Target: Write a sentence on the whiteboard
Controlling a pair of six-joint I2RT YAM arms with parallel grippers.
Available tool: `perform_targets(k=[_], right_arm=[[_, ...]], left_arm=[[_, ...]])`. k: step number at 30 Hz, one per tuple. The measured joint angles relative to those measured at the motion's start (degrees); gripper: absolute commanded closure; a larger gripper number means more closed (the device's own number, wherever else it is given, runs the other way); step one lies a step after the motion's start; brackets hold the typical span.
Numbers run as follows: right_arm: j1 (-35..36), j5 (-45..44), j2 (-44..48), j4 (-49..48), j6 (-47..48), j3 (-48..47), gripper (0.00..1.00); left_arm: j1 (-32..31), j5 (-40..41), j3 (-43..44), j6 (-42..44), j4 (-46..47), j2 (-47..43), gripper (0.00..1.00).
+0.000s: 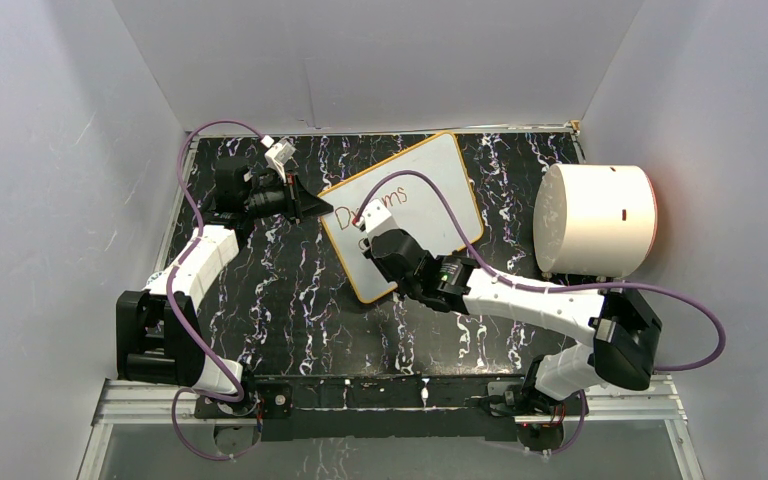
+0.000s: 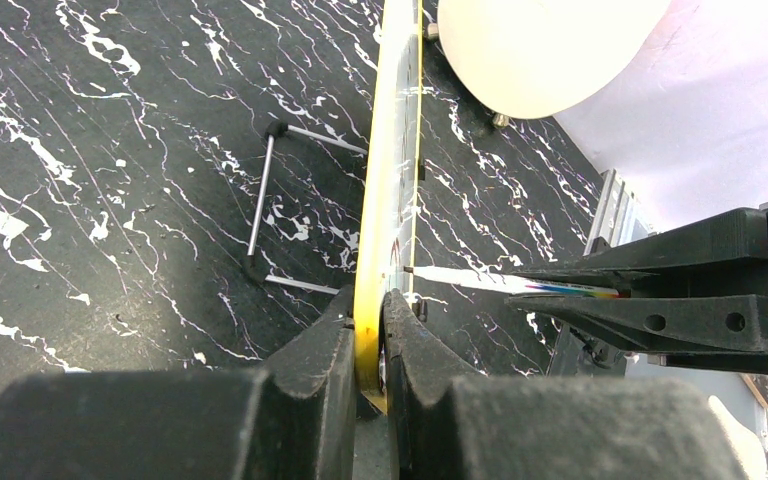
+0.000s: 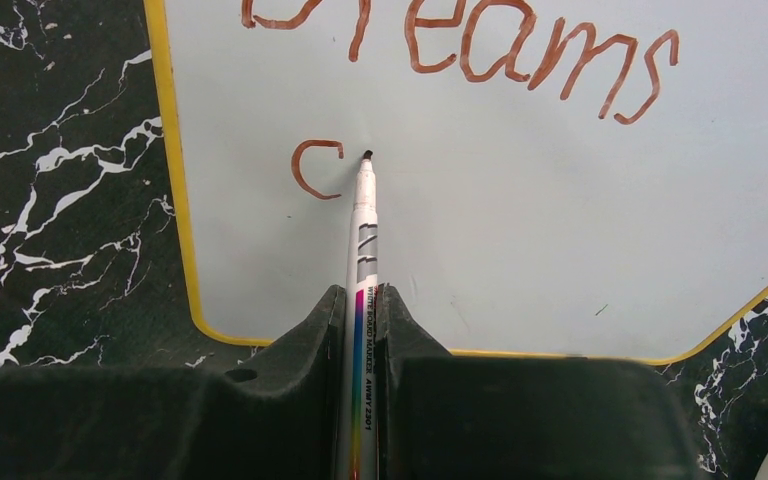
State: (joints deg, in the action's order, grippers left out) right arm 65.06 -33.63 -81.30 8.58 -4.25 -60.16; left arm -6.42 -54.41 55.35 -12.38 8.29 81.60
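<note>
Two arms are at work, and each hand has hold of one thing. There is one whiteboard (image 1: 430, 190), propped up at a tilt at the far middle of the black, white-veined tabletop (image 1: 290, 300), its yellow rim showing all round. The left hand (image 2: 372, 305) has come in from the left and its two fingers are pinched tight on the rim at the board's left corner, one finger on each face. The right hand (image 3: 363, 295) reaches over the near edge of the board and is clamped narrow around one marker (image 3: 364, 230), white-barrelled with a rainbow stripe, gripped low on the barrel so most of the shaft sticks out ahead of the fingers. The dark tip rests on the white surface.

As for the writing, I count one full word, "Dreams" (image 3: 460, 40), in reddish-brown along the upper line, and below it a single small letter c (image 3: 315, 170), with the marker tip just to its right (close, but not on the stroke).

One big white cylinder (image 1: 600, 220) lies on its side to the right of the board, near it but apart. From the left wrist view, one thin wire stand (image 2: 258, 205) shows behind the board, its two ends running up to the back face.
</note>
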Motion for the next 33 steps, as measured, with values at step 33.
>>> perform_targets(k=[33], right_arm=[[-0.11,2.51,-0.42,1.66,-0.04,0.02,1.00]], left_arm=[[0.00,0.20,0.00,0.02,-0.15,0.07,1.00]])
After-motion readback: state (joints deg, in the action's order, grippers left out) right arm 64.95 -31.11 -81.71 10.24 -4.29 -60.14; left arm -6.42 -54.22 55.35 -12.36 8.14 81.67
